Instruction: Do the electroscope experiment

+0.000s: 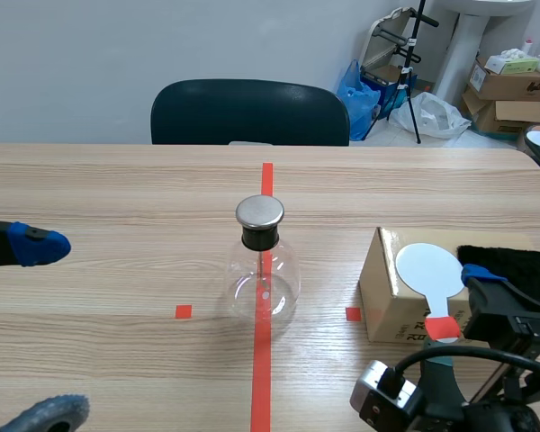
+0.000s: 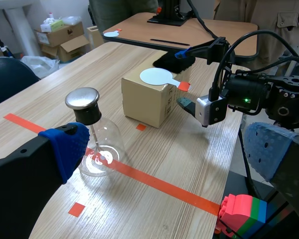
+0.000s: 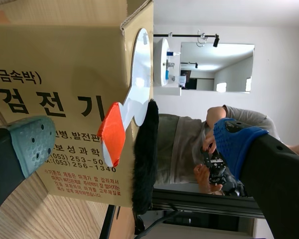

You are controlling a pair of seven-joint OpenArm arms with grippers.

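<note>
Wooden table (image 1: 117, 189), glass electroscope flask (image 1: 262, 279), cardboard box (image 1: 391, 297)

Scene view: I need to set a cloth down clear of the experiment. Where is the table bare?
Bare wood lies left of the metal-capped clear glass flask and along the far edge by the dark chair. Crowded on the right: brown cardboard box, white round paddle, black fur pad.
</note>
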